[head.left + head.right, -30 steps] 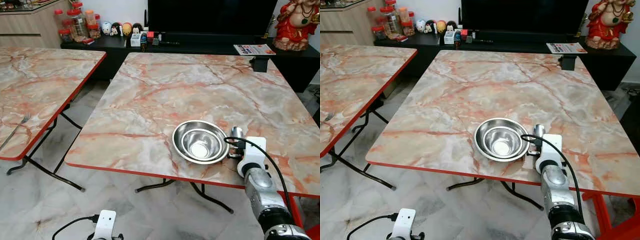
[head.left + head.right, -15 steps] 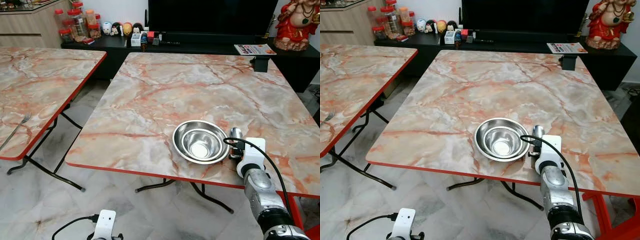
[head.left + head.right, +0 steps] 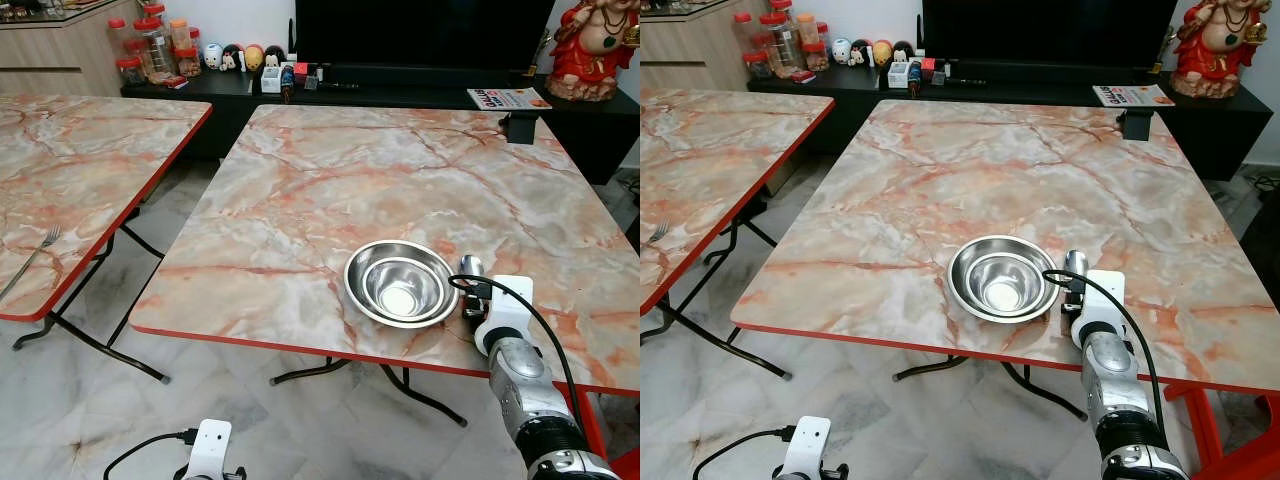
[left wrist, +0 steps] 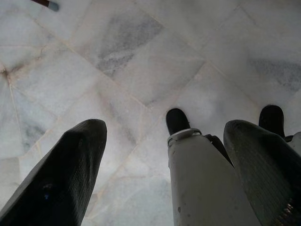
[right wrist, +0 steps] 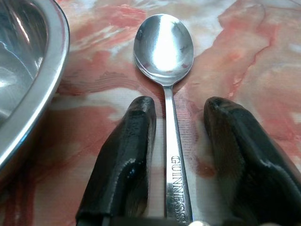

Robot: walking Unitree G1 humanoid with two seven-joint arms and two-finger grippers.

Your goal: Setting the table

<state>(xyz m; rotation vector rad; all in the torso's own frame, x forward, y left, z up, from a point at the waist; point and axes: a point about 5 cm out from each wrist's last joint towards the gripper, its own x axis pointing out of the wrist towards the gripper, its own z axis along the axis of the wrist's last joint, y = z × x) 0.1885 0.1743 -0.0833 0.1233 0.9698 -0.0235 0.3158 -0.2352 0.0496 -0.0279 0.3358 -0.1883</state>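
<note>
Right wrist view shows the right hand (image 5: 175, 162) low over the marble table (image 3: 330, 190), its two black fingers (image 5: 123, 155) parted with a gap on either side of the spoon (image 5: 165, 61) handle, so nothing is clamped. The spoon lies flat, bowl up, just beside the rim of the steel bowls (image 3: 401, 283), at about 3 o'clock from them, near the table's front edge. Two bowls sit nested, the smaller inside the larger. My reading is that the spoon has been laid beside the bowls and the release is the step in hand; the next move would call for lifting the hand straight back along the handle without nudging the spoon or catching the bowl rim. In the head views the wrist housing covers most of the handle, so only the spoon's bowl end shows there. The left hand (image 4: 160, 165) hangs idle over the pale tiled floor (image 4: 141, 56), fingers spread wide, with the robot's own leg between them. A fork (image 3: 35, 255) rests on the neighbouring table (image 3: 90, 160) at 9 o'clock, probably still to be fetched. Small items on the dark cabinet (image 3: 400, 90) at 12 o'clock are too small to identify.
</note>
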